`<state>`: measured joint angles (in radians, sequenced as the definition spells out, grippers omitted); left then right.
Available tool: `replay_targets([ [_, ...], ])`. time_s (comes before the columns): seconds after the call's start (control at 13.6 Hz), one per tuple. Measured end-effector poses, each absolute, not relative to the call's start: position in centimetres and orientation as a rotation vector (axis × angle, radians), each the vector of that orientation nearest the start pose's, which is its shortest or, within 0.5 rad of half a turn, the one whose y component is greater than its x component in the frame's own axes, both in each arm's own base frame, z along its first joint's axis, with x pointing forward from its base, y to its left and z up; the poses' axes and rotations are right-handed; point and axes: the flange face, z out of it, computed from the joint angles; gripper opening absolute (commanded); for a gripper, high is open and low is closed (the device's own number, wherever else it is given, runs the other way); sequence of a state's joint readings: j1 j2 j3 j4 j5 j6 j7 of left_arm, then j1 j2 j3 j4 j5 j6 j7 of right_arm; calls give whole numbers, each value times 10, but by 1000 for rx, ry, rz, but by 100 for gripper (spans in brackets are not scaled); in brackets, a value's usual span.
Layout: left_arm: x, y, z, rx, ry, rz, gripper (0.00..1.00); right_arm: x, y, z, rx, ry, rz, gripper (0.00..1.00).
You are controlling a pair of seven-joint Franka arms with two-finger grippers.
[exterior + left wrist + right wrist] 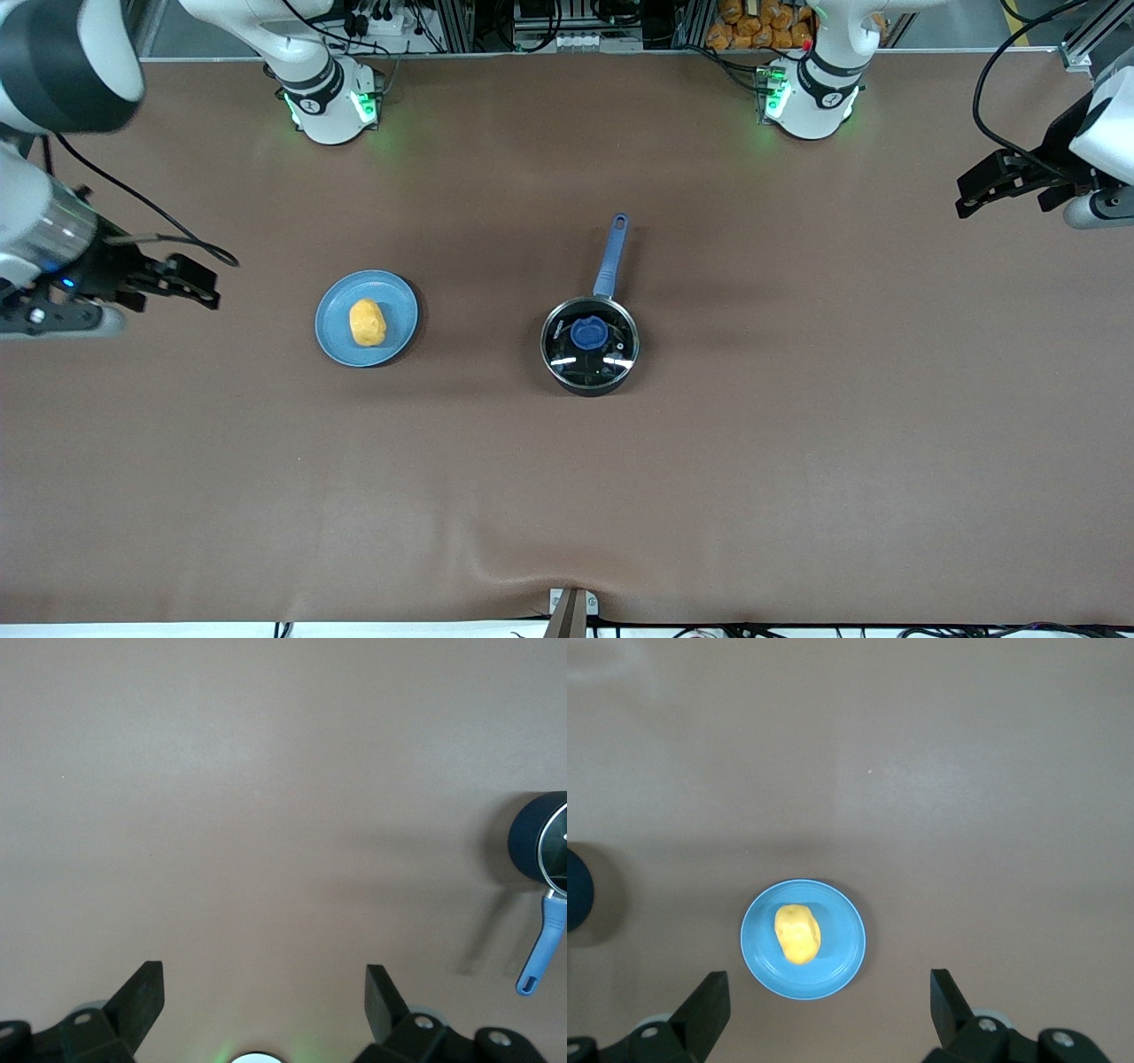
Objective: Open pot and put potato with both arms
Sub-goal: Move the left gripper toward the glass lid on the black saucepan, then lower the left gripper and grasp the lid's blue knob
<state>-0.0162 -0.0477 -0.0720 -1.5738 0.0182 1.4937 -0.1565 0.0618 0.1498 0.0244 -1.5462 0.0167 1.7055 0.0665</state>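
Mid-table: lidded saucepan [589, 346], potato [367, 322] at its nine o'clock on blue plate [400, 301]; left gripper [974, 190] and right gripper [197, 282] spread wide over table ends, ready.

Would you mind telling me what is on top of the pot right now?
A clear glass lid with a blue knob covers the pot. Reflections hide what lies inside.

- Front view sits high, facing the arm bases, taking in the whole counter [567, 496].
- Both wrist views look straight down from well above it.
- Left wrist shares the pot [542, 843], right wrist the potato [797, 934].
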Motion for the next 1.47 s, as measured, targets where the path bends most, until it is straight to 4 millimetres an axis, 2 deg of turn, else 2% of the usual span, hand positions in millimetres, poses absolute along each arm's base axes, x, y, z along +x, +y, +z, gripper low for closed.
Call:
replay_targets([
  [0.15,531,-46,641,-3114,-108,50,100,607,44,565,-3122,-5,-23,100],
  [0.44,531,-46,640,-3114,-108,53,100,594,14,612,-3130,9,23,100],
  [0.51,532,-46,639,-3114,-108,55,100,593,7,619,-3131,16,16,100],
  [0.66,534,-51,634,-3113,-93,70,100,593,3,620,-3132,19,14,100],
  [0.73,537,-61,627,-3115,-66,86,100,594,3,619,-3132,17,16,100],
  [0.81,542,-81,618,-3120,-13,93,100,594,4,619,-3132,16,17,100],
  [0.88,549,-109,606,-3124,31,85,100,594,4,619,-3132,15,18,100],
  [1.03,557,-179,573,-3132,48,85,100,595,4,618,-3132,15,18,100],
  [1.25,558,-284,516,-3153,32,92,100,595,5,618,-3131,13,18,100],
  [1.47,560,-370,462,-3189,-51,80,100,594,6,618,-3131,11,18,100],
])
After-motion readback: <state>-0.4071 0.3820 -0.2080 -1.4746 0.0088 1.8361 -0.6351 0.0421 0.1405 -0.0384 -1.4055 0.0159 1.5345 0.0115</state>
